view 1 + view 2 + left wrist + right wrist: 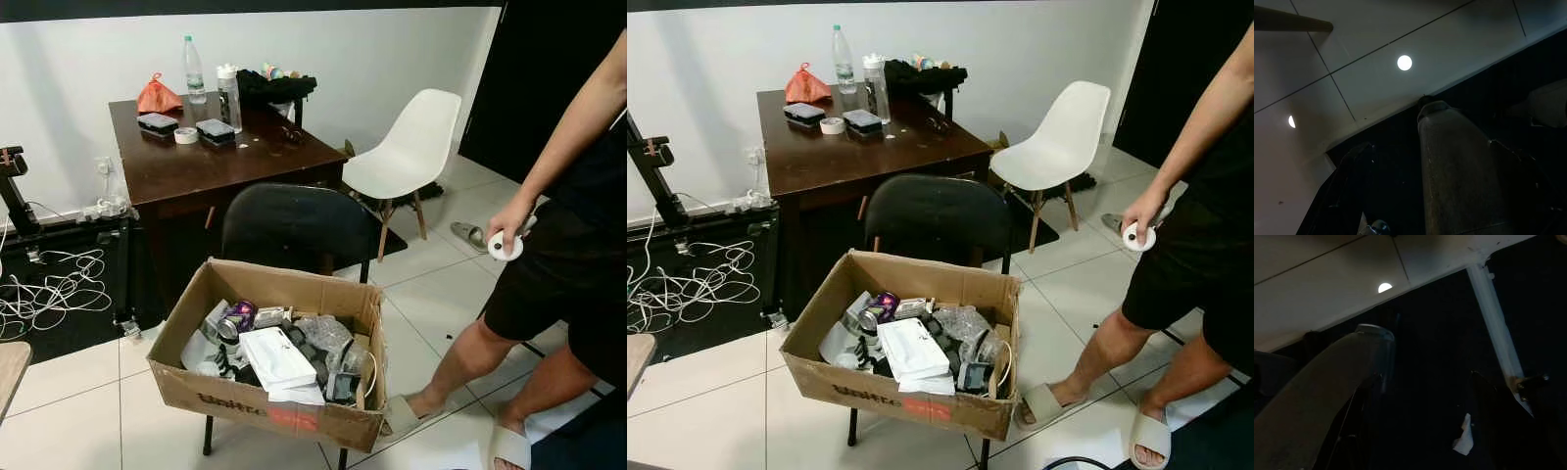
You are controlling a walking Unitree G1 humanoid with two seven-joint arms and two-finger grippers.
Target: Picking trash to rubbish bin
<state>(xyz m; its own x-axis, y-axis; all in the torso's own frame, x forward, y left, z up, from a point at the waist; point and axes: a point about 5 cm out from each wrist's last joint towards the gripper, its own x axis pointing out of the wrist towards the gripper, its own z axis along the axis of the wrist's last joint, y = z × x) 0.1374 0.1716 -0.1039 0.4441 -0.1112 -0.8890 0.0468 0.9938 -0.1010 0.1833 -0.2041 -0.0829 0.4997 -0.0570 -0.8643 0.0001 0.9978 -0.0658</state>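
A brown cardboard box point(265, 401) sits on the seat of a black chair point(294, 230) right in front of me. It holds mixed trash: a white flat packet point(277, 357), a purple can point(238, 315), crumpled clear plastic point(323, 333) and dark bits. In the dark left wrist view my left gripper point(1396, 125) hangs with its two fingers apart and nothing between them. My right gripper point(1425, 352) hangs the same way, fingers wide apart, over dark floor with a small white scrap point(1464, 440).
A person stands close at the right, one hand holding a white roll point(505, 245). Behind the chair is a dark wooden table point(216, 162) with bottles, an orange bag point(157, 95) and a tape roll. A white chair point(407, 147) stands at back right. Cables point(54, 289) lie on the floor at left.
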